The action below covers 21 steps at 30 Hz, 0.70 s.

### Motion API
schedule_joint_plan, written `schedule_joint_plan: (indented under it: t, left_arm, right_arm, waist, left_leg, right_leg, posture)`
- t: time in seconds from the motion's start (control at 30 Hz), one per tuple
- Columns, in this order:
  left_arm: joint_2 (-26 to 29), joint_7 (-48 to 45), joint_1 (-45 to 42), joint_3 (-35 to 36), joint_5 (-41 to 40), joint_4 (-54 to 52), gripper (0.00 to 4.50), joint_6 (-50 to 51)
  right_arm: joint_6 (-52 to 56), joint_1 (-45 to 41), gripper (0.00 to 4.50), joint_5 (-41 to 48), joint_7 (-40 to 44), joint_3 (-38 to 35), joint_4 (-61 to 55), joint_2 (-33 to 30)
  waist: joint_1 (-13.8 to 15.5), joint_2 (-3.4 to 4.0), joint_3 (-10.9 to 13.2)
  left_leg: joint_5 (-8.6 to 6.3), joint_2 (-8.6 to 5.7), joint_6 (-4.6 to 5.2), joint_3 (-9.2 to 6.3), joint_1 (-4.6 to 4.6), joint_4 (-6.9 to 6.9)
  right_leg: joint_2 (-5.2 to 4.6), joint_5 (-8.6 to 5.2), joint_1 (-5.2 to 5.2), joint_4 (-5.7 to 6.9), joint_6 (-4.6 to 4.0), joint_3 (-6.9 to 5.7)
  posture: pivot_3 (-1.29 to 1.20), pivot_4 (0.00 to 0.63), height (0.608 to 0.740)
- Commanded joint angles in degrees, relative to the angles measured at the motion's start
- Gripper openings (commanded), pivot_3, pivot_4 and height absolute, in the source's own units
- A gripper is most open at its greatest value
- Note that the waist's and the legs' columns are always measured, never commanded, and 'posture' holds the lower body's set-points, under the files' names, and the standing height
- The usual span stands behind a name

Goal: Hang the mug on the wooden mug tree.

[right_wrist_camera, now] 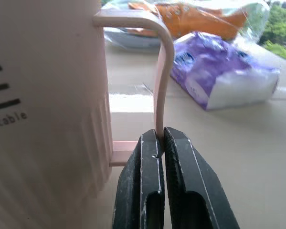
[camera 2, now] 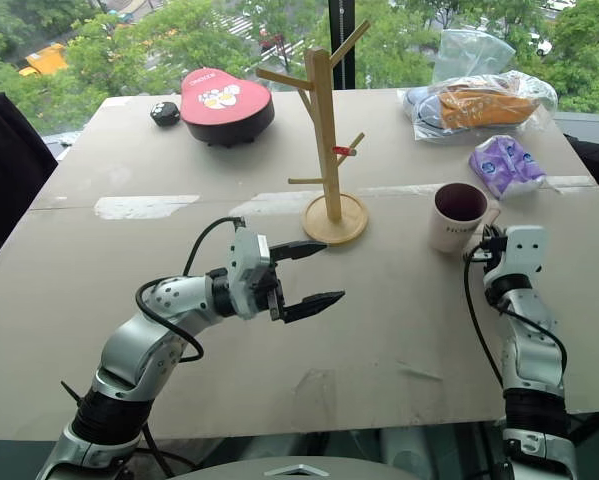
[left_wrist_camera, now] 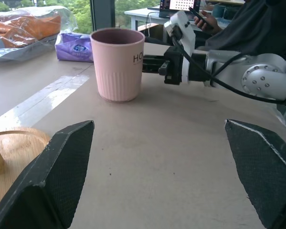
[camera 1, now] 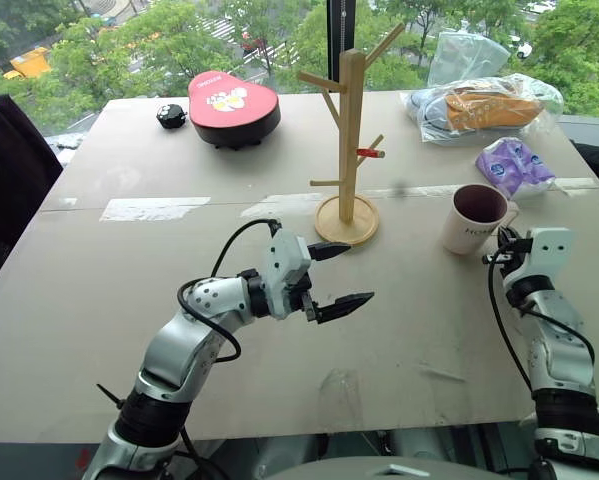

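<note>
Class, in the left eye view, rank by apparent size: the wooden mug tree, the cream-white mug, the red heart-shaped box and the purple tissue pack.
1. Tall light-wood mug tree
2. Red heart-shaped box
3. Cream-white mug and purple tissue pack: look alike, so unranked; the mug sits nearer the camera.

Upright mug [camera 2: 459, 217] right of wooden mug tree [camera 2: 325, 150], right gripper [camera 2: 490, 243] at its handle.

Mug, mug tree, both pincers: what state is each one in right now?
mug: upright on the table, handle pinched by the right pincer.
wooden mug tree: standing upright, pegs bare.
left pincer: open, holding nothing.
right pincer: shut on the mug's handle.
</note>
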Motion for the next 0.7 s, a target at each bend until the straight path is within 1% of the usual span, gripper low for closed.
schedule_joint_plan:
  t: [0.03,0.13,0.2,0.3,0.4,0.47,0.57,0.7]
  left_arm:
    - [-0.4,0.9,0.7,1.3,0.3,-1.9,4.50,-2.0]
    - [-2.4,3.2,2.1,3.1,-0.1,-1.9,4.50,-4.1]
    - [-4.9,5.4,2.9,5.7,-1.6,-1.6,4.50,-6.0]
    - [-9.4,7.0,5.2,9.6,-4.1,-1.7,4.50,-10.7]
    - [-11.5,5.7,9.9,9.8,-5.8,-3.2,4.50,-13.2]
    - [-12.5,5.5,11.7,9.5,-6.1,-3.1,4.50,-14.7]
    - [-15.8,7.5,11.7,11.1,-6.9,-2.0,4.50,-17.8]
    - [-19.5,9.9,10.8,12.3,-7.3,-0.6,4.50,-20.8]
  right_arm:
    - [0.4,-1.4,0.03,2.4,3.6,0.2,-1.2,-1.5]
    - [2.7,-2.8,0.03,6.0,11.8,2.2,-3.4,-4.0]
    - [4.7,-3.9,0.03,8.6,17.5,3.8,-5.4,-6.3]
    - [9.0,-6.5,0.03,11.5,25.1,5.9,-7.9,-11.0]
    - [12.8,-10.4,0.03,12.3,31.7,7.6,-8.7,-17.1]
    - [14.5,-13.0,0.03,12.7,35.2,8.5,-8.8,-20.3]
    - [16.8,-18.5,0.03,12.6,40.0,10.3,-8.9,-24.7]
    - [21.1,-25.0,0.03,12.3,42.9,12.8,-10.6,-27.9]
  waist:
    - [0.1,0.00,0.0]
    - [0.2,-0.02,0.0]
    - [0.2,-0.03,0.0]
    - [0.1,-0.03,0.1]
    - [0.2,-0.03,0.1]
    - [0.3,-0.10,0.1]
    - [0.6,-0.19,0.2]
    - [0.6,-0.26,0.2]
  left_leg:
    - [0.00,0.00,0.00,0.00,0.00,0.00]
    - [0.00,0.00,0.00,0.02,-0.01,0.00]
    - [-0.01,0.00,0.01,0.04,-0.03,0.00]
    - [-0.01,0.00,0.02,0.05,-0.03,0.00]
    - [-0.01,0.02,0.01,0.02,-0.04,0.00]
    - [-0.01,0.02,0.03,0.04,-0.06,0.00]
    - [-0.01,0.02,0.03,-0.03,-0.13,0.04]
    - [-0.02,0.02,0.03,-0.05,-0.17,0.10]
  right_leg:
    - [0.00,0.00,0.00,0.00,0.00,0.00]
    - [-0.02,0.00,0.00,-0.02,0.00,0.02]
    - [-0.03,0.00,0.01,-0.06,0.00,0.04]
    - [-0.04,0.00,0.00,-0.06,0.00,0.05]
    - [-0.05,0.00,0.01,-0.08,0.01,-0.02]
    - [-0.07,0.00,0.02,-0.14,0.00,-0.01]
    - [-0.11,0.01,0.03,-0.16,0.00,-0.14]
    - [-0.11,0.01,0.04,-0.16,0.01,-0.19]
  posture:
    - [0.00,0.150,0.740]
    - [0.00,0.150,0.740]
    - [0.00,0.150,0.740]
    - [0.00,0.150,0.740]
    - [0.00,0.150,0.740]
    - [0.00,0.150,0.740]
    - [0.00,0.150,0.740]
    - [0.00,0.150,0.740]
